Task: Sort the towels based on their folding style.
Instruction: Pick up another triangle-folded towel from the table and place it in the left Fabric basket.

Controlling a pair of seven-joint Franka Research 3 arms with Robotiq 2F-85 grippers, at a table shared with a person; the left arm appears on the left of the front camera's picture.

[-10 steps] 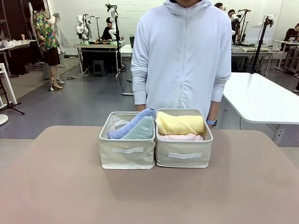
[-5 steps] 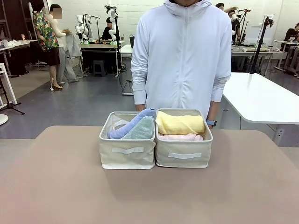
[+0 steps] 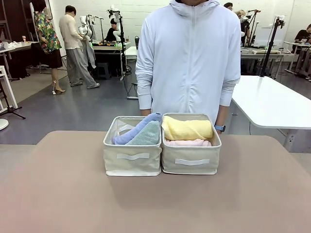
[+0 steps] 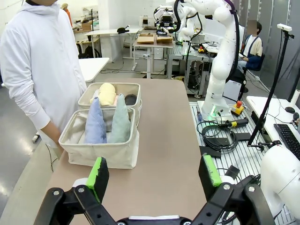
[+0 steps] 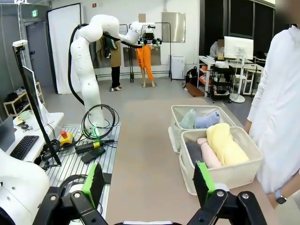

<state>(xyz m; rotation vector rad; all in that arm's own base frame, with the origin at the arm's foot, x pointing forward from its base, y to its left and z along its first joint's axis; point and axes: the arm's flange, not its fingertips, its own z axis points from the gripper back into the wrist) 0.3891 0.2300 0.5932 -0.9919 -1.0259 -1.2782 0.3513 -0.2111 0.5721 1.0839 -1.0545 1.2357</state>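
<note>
From the front, two beige bins stand touching side by side on the counter (image 3: 58,194) just before the person (image 3: 188,58): the left bin (image 3: 132,162) holds the light-blue cone towel (image 3: 131,132) and the sage-green cone towel (image 3: 146,135) next to each other, and the right bin (image 3: 190,159) holds the yellow rolled towel (image 3: 187,129) lying behind the pink rolled towel (image 3: 188,142). The sorting looks finished, so the main risk is any needless reach back in; the yellow roll sits proud of the rim and a brush could tip it out. In the left wrist view, the left gripper (image 4: 154,176) hangs wide open and empty, well back from the bins; the two cones stand upright in the nearer bin, and a dark grey roll (image 4: 131,99) shows beside the yellow one in the farther bin. The cones stand side by side, so a knock to that bin's soft wall could topple them and loosen their fold. In the right wrist view, the right gripper (image 5: 149,182) is likewise fully open with nothing in it, near the bin of rolls; the white towel I cannot make out for certain. The person's arm (image 5: 281,187) hangs close to that bin, so a sudden move could meet it.
</note>
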